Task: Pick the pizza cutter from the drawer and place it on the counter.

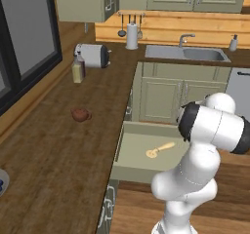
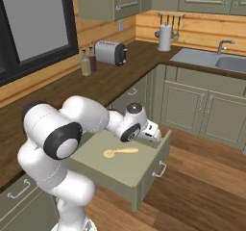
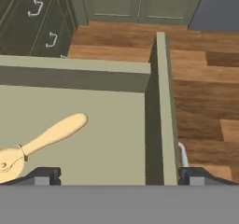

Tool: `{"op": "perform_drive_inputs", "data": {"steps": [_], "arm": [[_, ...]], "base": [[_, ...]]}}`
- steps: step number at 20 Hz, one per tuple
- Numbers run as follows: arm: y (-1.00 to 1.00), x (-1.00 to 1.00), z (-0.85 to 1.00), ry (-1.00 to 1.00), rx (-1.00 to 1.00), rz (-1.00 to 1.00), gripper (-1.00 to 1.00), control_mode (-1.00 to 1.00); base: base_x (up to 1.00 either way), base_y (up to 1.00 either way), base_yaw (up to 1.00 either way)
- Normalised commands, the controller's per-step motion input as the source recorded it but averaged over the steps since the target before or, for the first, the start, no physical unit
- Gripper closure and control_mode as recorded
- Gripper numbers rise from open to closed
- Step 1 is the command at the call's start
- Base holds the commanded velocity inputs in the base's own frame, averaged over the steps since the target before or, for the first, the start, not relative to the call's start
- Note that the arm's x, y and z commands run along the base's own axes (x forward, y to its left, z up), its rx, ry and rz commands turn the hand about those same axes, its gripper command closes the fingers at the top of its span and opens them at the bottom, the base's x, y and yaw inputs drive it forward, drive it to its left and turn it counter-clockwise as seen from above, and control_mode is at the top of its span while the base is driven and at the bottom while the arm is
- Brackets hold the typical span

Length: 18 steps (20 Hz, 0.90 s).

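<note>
Right base view: the drawer (image 2: 144, 174) stands pulled out from the cabinets below the counter (image 2: 115, 78). The pizza cutter (image 2: 120, 152) lies flat on the drawer floor, disc toward the left, handle toward the right. The gripper (image 2: 154, 137) hangs over the far right part of the drawer, just inside the front panel, apart from the cutter.

Hand view: the two fingertips (image 3: 44, 175) are spread wide, one over the drawer floor and the other beyond the front panel, above the floorboards. Nothing sits between them. The cutter (image 3: 44, 139) lies at the lower left, its disc near the left fingertip; contact cannot be determined. The metal bar handle (image 3: 183, 154) shows on the outer face of the panel.

Left base view: the cutter (image 1: 160, 150) rests near the middle of the drawer (image 1: 132, 152). On the counter (image 1: 63, 150) are a brown round lump (image 1: 80, 114), a bottle (image 1: 77, 68) and a toaster (image 1: 93, 55). Far right, a sink (image 1: 188, 53) is set in the countertop
</note>
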Motion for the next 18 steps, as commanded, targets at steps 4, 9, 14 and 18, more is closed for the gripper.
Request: {"op": "perform_drive_inputs", "data": {"steps": [4, 9, 14, 18], "arm": [[1.00, 0.26, 0.05, -0.04, -0.03, -0.38, -1.00, -1.00], [0.18, 0.58, 0.00, 0.11, 0.23, -0.38, -1.00, -1.00], [-0.09, 0.54, 0.20, 0.37, 0.18, -0.25, -1.00, -1.00], [-0.13, 0.49, 0.49, 0.18, 0.22, -0.12, -1.00, -1.00]], "base": [[0.00, 0.00, 0.00], [0.00, 0.00, 0.00], [0.00, 0.00, 0.00], [0.00, 0.00, 0.00]]}}
